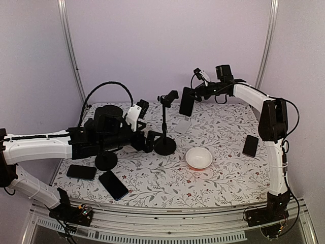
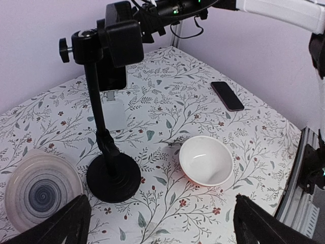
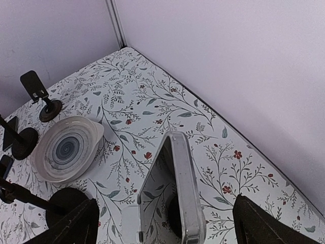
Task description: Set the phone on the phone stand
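Observation:
A dark phone stands upright at the back of the table, right of the clamp head of the tall black phone stand. Its lower end is by a flat white piece; what bears it is hidden. My right gripper is at the phone's top. In the right wrist view the gripper is open, and the phone sits edge-on between its fingers, touching neither. My left gripper is open and empty, well above the cloth, just left of the stand.
A white bowl sits right of the stand base. One phone lies at the right, and two more lie at the front left, one beside the other. A grey-patterned plate and small black stands are at the left.

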Robot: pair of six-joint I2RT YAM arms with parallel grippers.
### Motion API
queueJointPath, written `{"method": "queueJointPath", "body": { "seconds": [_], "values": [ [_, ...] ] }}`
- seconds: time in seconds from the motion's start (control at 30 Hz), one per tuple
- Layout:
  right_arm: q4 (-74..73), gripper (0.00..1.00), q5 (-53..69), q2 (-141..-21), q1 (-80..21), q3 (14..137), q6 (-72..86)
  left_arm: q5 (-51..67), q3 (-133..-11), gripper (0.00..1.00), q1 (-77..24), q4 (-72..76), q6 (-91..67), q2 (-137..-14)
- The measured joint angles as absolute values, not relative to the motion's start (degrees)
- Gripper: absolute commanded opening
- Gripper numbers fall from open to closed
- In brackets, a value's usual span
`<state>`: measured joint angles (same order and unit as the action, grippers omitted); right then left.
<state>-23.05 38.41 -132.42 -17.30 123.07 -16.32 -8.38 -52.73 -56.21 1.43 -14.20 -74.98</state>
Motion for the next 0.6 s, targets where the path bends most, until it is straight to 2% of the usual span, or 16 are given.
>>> {"method": "queueJointPath", "body": {
  "seconds": [0.07, 0.27, 0.6],
  "values": [
    [-23.05, 1.00, 38.00, -132.40, -17.30, 123.07, -16.29, -8.40, -52.71, 0.99, -56.21, 1.43, -14.24, -74.98],
    [-23.09, 0.99, 37.10, -130.85, -17.30, 122.10, -16.43, -8.54, -52.64, 0.99, -56.21, 1.43, -14.44, -74.98],
    [-23.27, 0.99, 34.00, -111.50, -17.04, 106.45, -18.26, -12.80, -51.83, 0.99, -56.21, 2.13, -14.70, -75.05]
  ]
}}
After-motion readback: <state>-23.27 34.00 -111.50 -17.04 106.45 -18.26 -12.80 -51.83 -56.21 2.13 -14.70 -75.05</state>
